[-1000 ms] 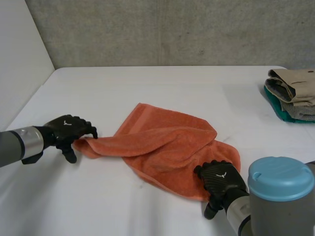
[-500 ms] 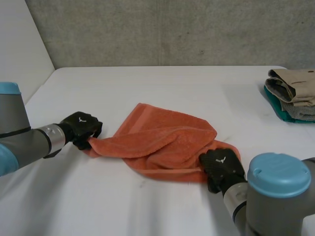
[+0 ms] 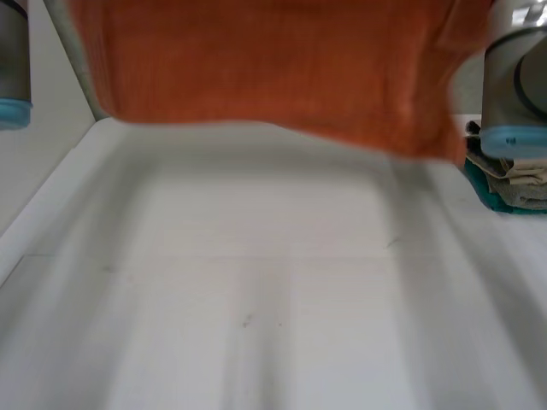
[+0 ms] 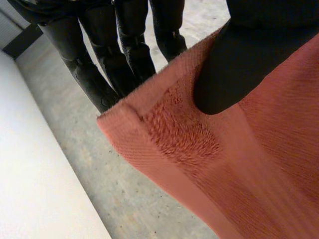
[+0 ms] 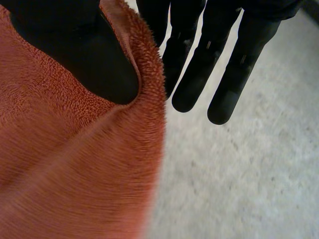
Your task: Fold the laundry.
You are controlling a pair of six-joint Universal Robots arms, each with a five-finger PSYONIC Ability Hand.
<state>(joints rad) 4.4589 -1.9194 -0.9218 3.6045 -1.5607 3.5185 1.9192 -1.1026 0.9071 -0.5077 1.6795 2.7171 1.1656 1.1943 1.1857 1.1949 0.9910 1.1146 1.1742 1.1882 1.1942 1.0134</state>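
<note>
Two corners of orange towel (image 3: 273, 60) pinched under thumbs by my left robot hand (image 4: 249, 59) and right robot hand (image 5: 75, 55); held high over bench (image 3: 273, 299) to hang flat.

- Head view: from behind the arms, looking down onto the surface (image 3: 256, 325), with the towel (image 3: 273, 60) close before it.
- Wrist views: along the left hand (image 4: 244, 55) and the right hand (image 5: 75, 50), tight on that towel.

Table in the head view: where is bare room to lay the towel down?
The white table is bare across its middle and near side, below the hanging orange towel. Crowded only at the right edge, by the folded clothes stack.
</note>
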